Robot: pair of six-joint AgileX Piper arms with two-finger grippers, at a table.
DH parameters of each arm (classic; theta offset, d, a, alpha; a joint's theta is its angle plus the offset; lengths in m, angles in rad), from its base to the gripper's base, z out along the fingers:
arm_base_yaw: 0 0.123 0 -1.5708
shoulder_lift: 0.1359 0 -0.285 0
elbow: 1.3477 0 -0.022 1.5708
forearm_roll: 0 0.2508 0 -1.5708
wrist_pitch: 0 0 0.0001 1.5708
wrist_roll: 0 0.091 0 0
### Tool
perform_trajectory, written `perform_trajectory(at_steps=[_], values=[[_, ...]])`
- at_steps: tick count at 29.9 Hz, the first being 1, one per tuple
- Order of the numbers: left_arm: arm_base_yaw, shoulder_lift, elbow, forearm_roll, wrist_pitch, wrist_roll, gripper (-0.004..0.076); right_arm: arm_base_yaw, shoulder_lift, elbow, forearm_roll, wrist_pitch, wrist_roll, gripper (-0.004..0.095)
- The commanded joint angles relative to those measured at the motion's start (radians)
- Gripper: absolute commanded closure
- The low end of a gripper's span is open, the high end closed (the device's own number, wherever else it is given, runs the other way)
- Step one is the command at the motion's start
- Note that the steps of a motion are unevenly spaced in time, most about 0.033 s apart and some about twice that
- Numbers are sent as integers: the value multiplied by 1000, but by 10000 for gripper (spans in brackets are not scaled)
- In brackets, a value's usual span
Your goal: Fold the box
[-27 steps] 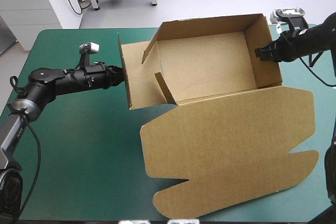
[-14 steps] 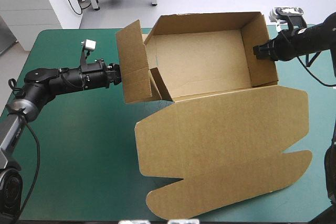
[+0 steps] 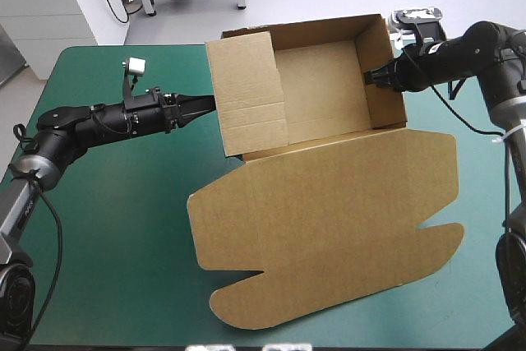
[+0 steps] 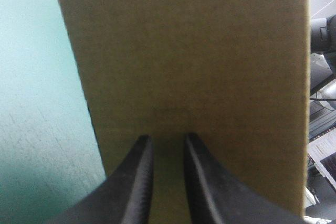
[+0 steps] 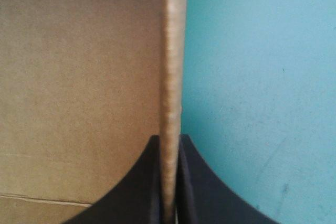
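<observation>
a: since the earlier frame the box (image 3: 329,203) has slid toward the left edge of the table (image 3: 123,228). its left flap (image 3: 246,92), leaning outward just before, now stands roughly upright at the left side of the tray.

b: and the left claw (image 3: 209,102)?

a: it has followed the flap in. from above, its tip meets the flap's outer edge. in its own wrist view the left claw (image 4: 167,137) shows two black fingers a narrow gap apart, not quite meeting. the brown board (image 4: 184,51) stands face-on just ahead of the tips rather than between them, with teal-green cover (image 4: 37,103) beside it.

b: the right claw (image 3: 367,76)?

a: it reaches in from the table's right side and is clamped on the top edge of the box's right wall (image 3: 386,108). seen from its wrist, the right claw (image 5: 169,139) has its fingers all but closed, with the wall's edge (image 5: 172,51) running away between them. the tray's inside is on one side and the teal-green cover (image 5: 262,77) on the other.

b: where does the box sit overall?

a: the tray stands open toward the table's far edge, with its far and right walls raised. the lid (image 3: 329,260) lies flat on the cover and spreads toward the near edge.
</observation>
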Motion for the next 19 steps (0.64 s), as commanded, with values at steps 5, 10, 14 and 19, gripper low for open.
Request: perform_trajectory(at_steps=[5,10,14,19], values=[[2,-37,-32,-80,113,7,363,45,-51,-33,-4,-118,57,922],[0,-37,-32,-90,113,30,264,64,-51,-33,-13,-136,80,921],[-8,-37,-32,-90,113,30,234,75,-51,-33,-13,-149,81,921],[-19,-37,-41,-116,113,30,234,77,-51,-33,-21,-151,90,921]])
